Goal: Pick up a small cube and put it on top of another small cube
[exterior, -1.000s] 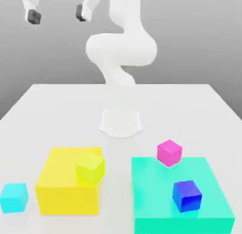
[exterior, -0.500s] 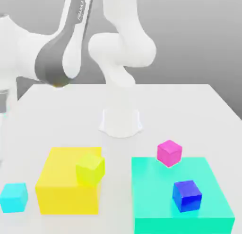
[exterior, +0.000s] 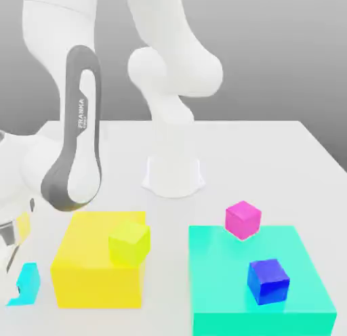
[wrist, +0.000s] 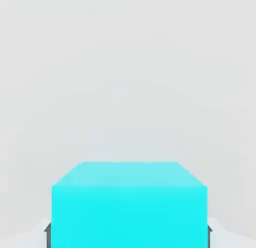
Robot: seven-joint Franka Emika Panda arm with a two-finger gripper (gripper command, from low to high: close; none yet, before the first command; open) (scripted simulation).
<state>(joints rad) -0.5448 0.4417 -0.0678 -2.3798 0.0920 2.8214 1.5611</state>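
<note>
- Grip: my gripper (wrist: 128, 231) is clamping the small cyan cube (wrist: 129, 204), with the dark pads (wrist: 47, 229) pressing flat on two opposite side faces in the hand view.
- In the exterior view the small cyan cube (exterior: 28, 282) is sitting low on the white table (exterior: 271, 158), at about nine o'clock from the big yellow block (exterior: 95, 267) and just beside it, with my hand partly covering it.
- I am judging it to be light and rigid, with smooth, flat, probably slick faces, so a square, centred pinch should be holding better than one near an edge or corner.
- I am taking it low on the sides, which is leaving the top face free and the bottom face clear for setting down.
- Being so small, it may be twisting between the pads if I am squeezing off-centre, so I am planning a straight lift.
- Other small cubes are waiting: a yellow-green cube (exterior: 129, 242) on the big yellow block, a pink cube (exterior: 242, 219) on the back edge of the turquoise block (exterior: 217, 260), and a dark blue cube (exterior: 268, 280) on top of that block.
</note>
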